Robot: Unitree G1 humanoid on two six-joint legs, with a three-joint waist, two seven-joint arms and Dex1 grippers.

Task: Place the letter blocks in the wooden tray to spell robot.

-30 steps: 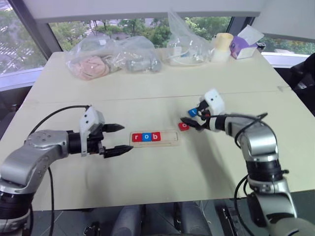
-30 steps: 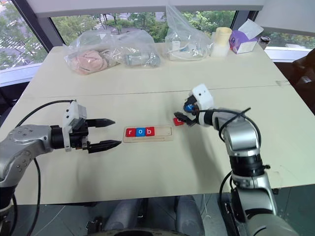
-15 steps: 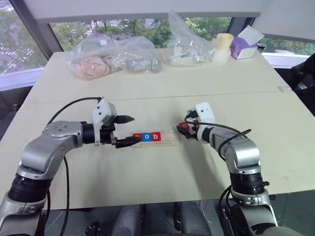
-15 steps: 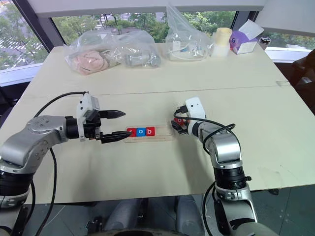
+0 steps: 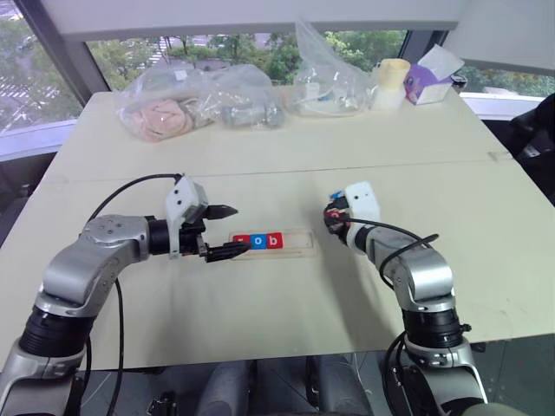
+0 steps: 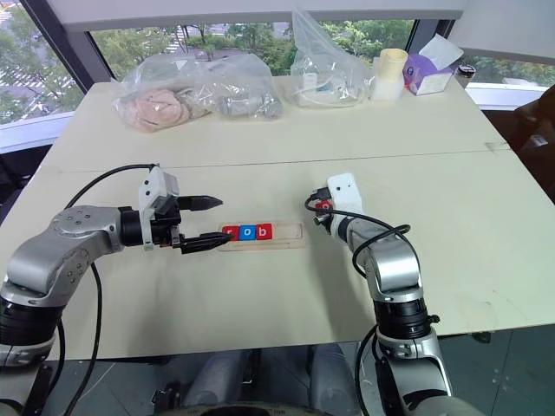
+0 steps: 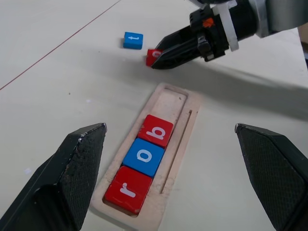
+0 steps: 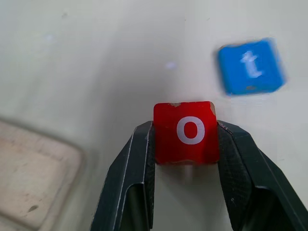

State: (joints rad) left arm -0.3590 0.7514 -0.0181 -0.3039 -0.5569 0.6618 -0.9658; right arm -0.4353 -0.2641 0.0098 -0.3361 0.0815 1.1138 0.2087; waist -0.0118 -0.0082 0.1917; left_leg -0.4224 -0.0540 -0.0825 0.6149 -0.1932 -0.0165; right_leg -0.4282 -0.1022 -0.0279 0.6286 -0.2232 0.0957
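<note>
Already clamped: right fingers (image 8: 185, 163) pinching the red o block (image 8: 186, 131) from both sides, seen dead centre in the right wrist view, block low against the pale worktop (image 5: 260, 321). Looks like a solid squeeze on the two side faces, letter facing up. Can't tell if it's lifted or just sitting there gripped.

Just beyond it, upper right of that same view, the blue t block (image 8: 250, 66) lying loose on the worktop, apart from the red one, slightly skewed.

Over to the left fingers (image 7: 178, 178): spread wide apart, holding nothing, framing the near end of the wooden tray (image 7: 177, 144) in the left wrist view. Probably steadying or just waiting by the tray's end, hard to call it more than that.

Inside the tray: red r (image 7: 126, 189), blue o (image 7: 144, 156), red b (image 7: 157, 131), packed edge to edge from the near end. Remaining stretch of the groove bare, room for two more by the look of it.

So, scorecard: three of five done, "rob" spelled. Fourth letter in the grip, still outside the tray, off past its empty end in the middle of the left eye view. Left to do: carry the o over, drop it touching the b, then fetch the t and seat it last.

Bags, cup and tissue box at the upper edge, not part of any of this.
</note>
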